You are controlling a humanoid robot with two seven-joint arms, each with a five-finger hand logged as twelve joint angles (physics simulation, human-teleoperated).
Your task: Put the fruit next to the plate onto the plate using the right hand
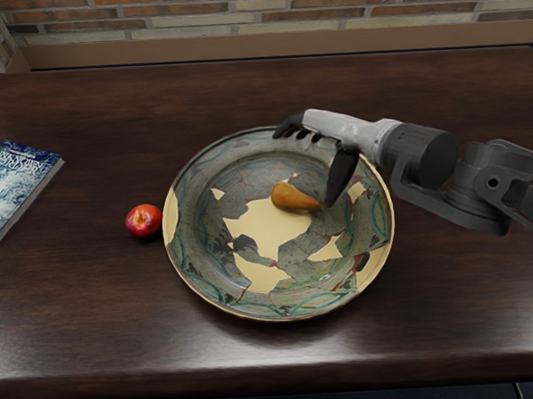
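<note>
We find the right hand (333,141) hanging over the far right part of the plate (191,257), its arm entering from the right edge. Its fingers (291,127) are spread towards the left above the far rim and the thumb (340,176) points down. The hand is apart and clamps nothing. The thumb tip stands just beside a pear (293,197), which lies inside the plate slightly right of centre; we cannot tell whether the two touch.

An apple (143,220) sits on the table (95,334) just left of the plate's left rim, clear of it. A book (14,188) lies well apart at the left edge. The left arm does not show.

Judgement: the only fruit beside the plate is the apple, so we take the reach for it as the step in hand. To do it well, the hand should lift first, so the thumb does not knock the pear, then cross the plate leftwards with room above the raised rim. It should come down over the apple with the thumb and fingers on opposite sides — the fruit is round and will likely roll if pushed from one side only. The fingers should close only once they bracket it.
</note>
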